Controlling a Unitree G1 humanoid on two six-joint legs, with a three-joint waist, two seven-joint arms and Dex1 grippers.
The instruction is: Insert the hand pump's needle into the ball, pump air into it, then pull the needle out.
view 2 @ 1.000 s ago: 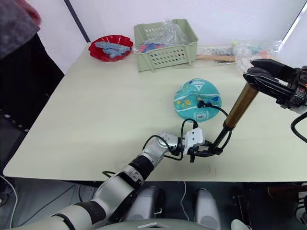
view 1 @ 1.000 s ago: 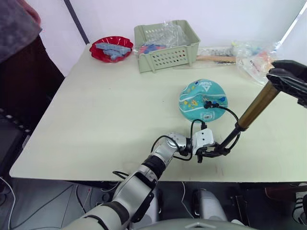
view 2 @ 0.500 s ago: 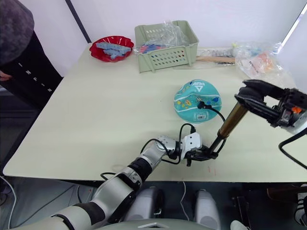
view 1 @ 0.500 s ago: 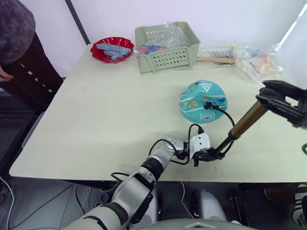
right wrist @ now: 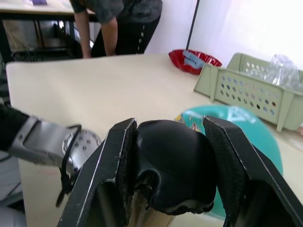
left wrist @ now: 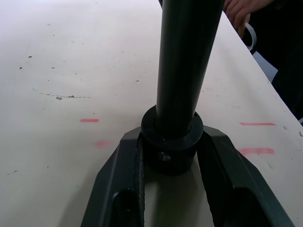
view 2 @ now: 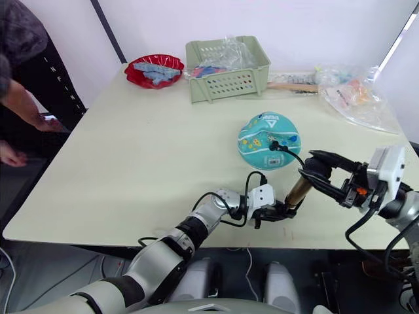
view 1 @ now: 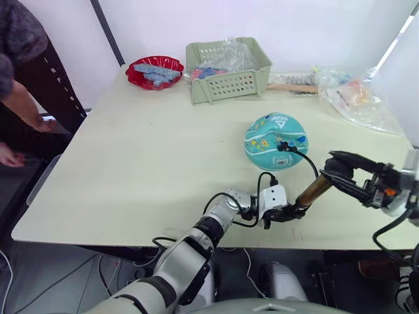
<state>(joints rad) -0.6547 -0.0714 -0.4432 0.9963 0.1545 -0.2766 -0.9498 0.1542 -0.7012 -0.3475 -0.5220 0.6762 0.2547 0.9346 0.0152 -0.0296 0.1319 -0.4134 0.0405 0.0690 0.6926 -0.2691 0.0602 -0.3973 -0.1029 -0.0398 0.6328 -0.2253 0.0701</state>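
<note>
Two head cameras look forward and down over a table (view 1: pixel 131 150), side by side, sharing almost the same scene. The left wrist camera sits very close above the tabletop, facing along its fingers (left wrist: pixel 120 189). The right wrist camera looks across the table toward the ball (right wrist: pixel 255 127), which the head views share.

Silver-grey jointed left arm (view 1: pixel 196 242) with looped black cables, white wrist block, black ribbed-pad left gripper (left wrist: pixel 170 156); right gripper (right wrist: pixel 173 156) matches.

A pale cream table (view 1: pixel 144 157) fills the frame's centre. White wall (view 1: pixel 294 23) runs along the top, with a dark vertical pole (view 1: pixel 108 33) at upper left. Bright daylight at right.
</note>
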